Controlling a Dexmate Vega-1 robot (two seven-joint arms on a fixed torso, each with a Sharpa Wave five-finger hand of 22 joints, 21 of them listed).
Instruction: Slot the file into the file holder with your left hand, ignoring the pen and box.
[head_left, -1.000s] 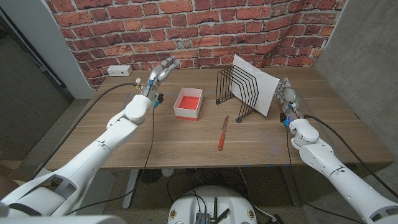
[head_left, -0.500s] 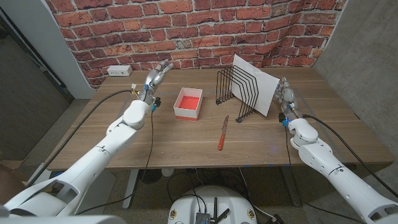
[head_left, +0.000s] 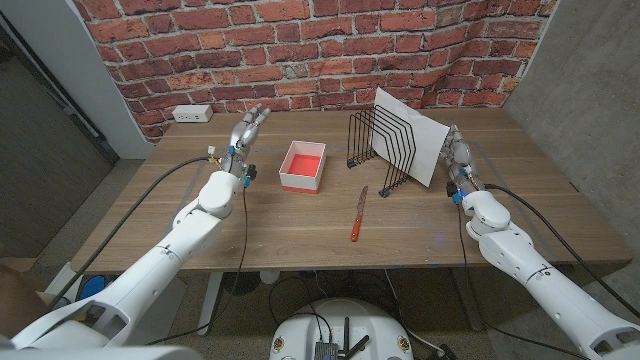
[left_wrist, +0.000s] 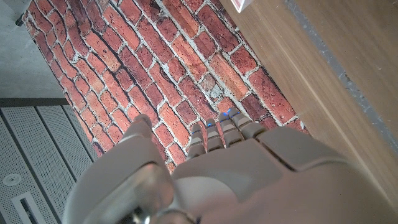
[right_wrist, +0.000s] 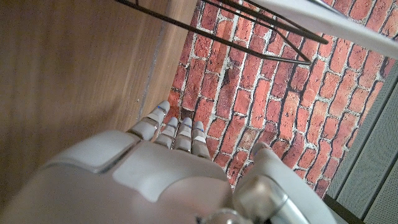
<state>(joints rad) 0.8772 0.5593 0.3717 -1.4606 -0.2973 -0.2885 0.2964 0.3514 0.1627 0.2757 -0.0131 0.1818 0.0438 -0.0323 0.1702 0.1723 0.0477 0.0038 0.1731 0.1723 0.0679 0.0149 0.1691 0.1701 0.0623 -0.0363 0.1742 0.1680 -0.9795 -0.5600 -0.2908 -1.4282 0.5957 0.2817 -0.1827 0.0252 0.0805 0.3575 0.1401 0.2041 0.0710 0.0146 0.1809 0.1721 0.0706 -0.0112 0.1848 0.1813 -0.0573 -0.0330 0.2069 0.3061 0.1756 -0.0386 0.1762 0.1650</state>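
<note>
The white file (head_left: 412, 134) stands tilted in the black wire file holder (head_left: 378, 146) at the table's back right; both show again in the right wrist view, file (right_wrist: 323, 18) and holder (right_wrist: 249, 31). My left hand (head_left: 245, 128) hovers over the back left of the table, well left of the holder, with straight fingers and nothing in them; its fingertips face the brick wall. My right hand (head_left: 456, 156) stands on its edge just right of the file, fingers straight and holding nothing, seen also from its wrist (right_wrist: 168, 168).
A red box with a white rim (head_left: 302, 166) sits between my left hand and the holder. A red-handled knife (head_left: 358, 213) lies in front of the holder. A white wall socket (head_left: 190, 113) sits at the back left against the brick wall.
My left hand has drawn back toward me and to the left, away from the box and wall. The right hand, file, holder, box and knife stay where they were.
</note>
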